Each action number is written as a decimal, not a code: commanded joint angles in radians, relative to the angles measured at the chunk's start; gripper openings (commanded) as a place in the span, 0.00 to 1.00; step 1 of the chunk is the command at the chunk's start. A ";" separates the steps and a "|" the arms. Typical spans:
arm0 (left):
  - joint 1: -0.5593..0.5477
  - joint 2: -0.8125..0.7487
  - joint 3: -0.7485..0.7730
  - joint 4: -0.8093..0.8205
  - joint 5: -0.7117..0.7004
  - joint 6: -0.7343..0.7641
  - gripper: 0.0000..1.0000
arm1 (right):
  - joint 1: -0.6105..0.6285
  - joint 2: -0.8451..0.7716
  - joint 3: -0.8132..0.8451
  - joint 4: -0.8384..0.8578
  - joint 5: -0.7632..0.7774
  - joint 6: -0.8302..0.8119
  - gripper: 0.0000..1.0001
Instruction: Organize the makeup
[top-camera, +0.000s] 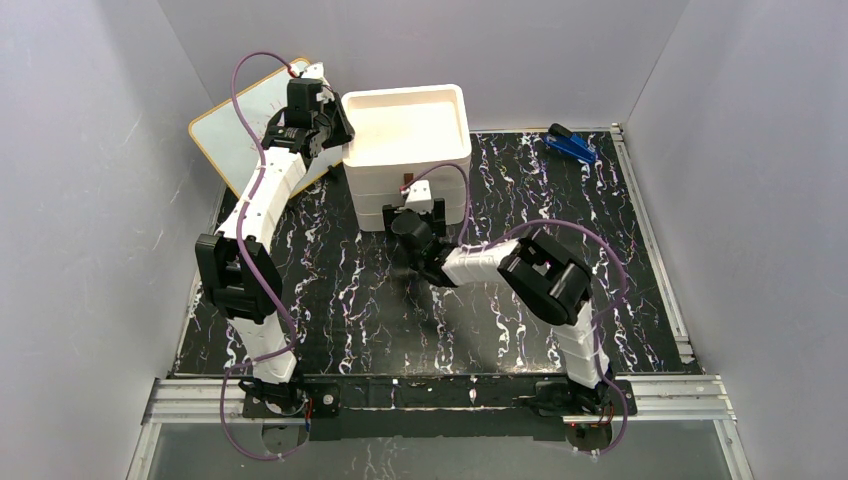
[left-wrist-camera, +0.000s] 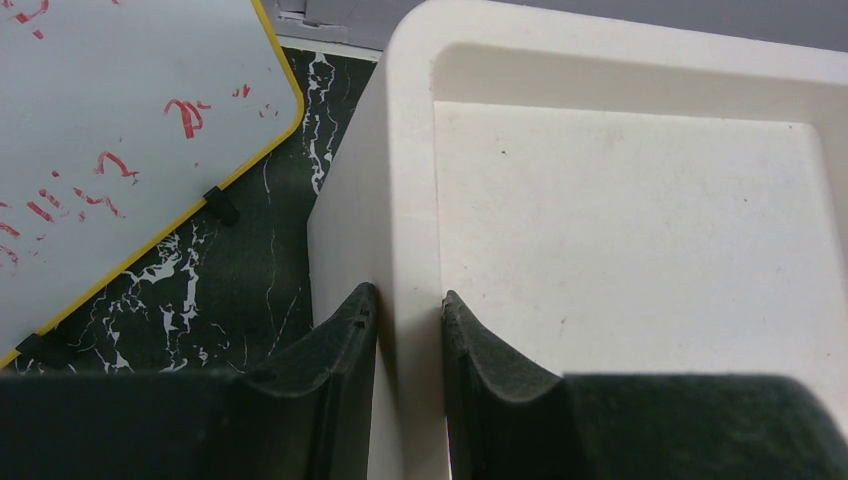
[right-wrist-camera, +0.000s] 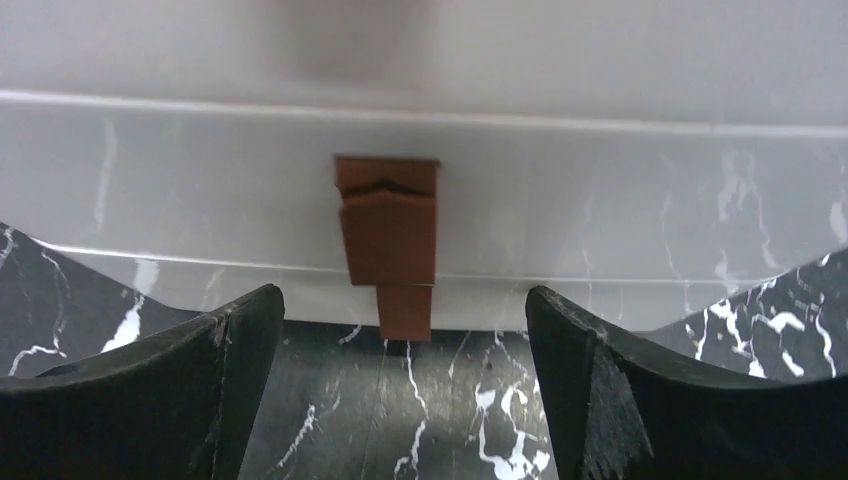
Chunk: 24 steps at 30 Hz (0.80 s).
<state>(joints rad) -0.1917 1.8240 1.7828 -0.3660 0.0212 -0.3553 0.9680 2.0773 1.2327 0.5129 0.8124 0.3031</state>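
Note:
None of the makeup items shows in any view. The white drawer box (top-camera: 410, 160) stands at the back middle, and its top tray is empty. My left gripper (top-camera: 340, 135) is shut on the left wall of that top tray (left-wrist-camera: 600, 60), one finger outside and one inside (left-wrist-camera: 410, 300). My right gripper (top-camera: 405, 208) is open and empty, low on the table in front of the box. In the right wrist view (right-wrist-camera: 402, 295) it faces a brown handle (right-wrist-camera: 388, 235) on a lower drawer front (right-wrist-camera: 600, 190) without touching it.
A yellow-edged whiteboard (top-camera: 235, 125) with red marks lies at the back left, also in the left wrist view (left-wrist-camera: 120, 130). A blue clip-like object (top-camera: 572, 144) lies at the back right. Grey walls enclose the black marbled table (top-camera: 350, 300).

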 joint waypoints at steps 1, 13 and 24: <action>0.006 0.046 -0.037 -0.218 0.086 -0.005 0.00 | -0.008 0.018 -0.014 0.336 0.017 -0.163 0.99; 0.006 0.122 0.116 -0.277 0.073 0.042 0.43 | -0.023 -0.074 -0.094 0.379 -0.038 -0.181 0.99; 0.008 0.241 0.342 -0.345 0.006 0.063 0.69 | 0.003 -0.511 -0.414 0.115 -0.057 -0.046 0.99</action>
<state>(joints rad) -0.1833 1.9984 2.0525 -0.5377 0.0605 -0.3313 0.9588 1.7210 0.8917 0.7155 0.7589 0.2024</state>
